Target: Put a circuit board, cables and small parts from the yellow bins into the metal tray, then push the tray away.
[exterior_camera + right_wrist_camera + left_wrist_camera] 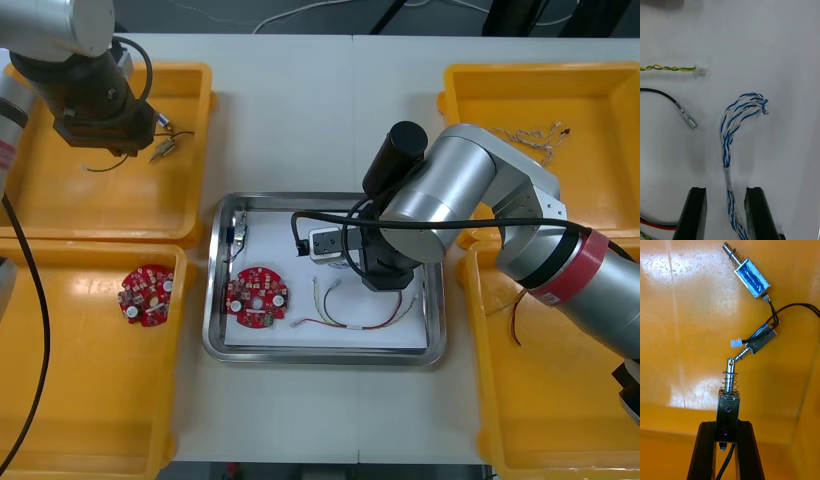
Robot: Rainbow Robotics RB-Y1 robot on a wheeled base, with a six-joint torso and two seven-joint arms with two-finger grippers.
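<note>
Light table [320, 110], left gripper [727, 423] clasping small part [728, 405], right gripper [725, 189] above tray [212, 290]

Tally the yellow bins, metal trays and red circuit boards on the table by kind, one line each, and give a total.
Yellow bins: 4
Metal tray: 1
Red circuit boards: 2, one in the near left bin, one in the tray
Total: 7

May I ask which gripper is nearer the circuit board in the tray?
Right. The right gripper is over the tray beside the circuit board; the left gripper is over the far-left bin.
</note>
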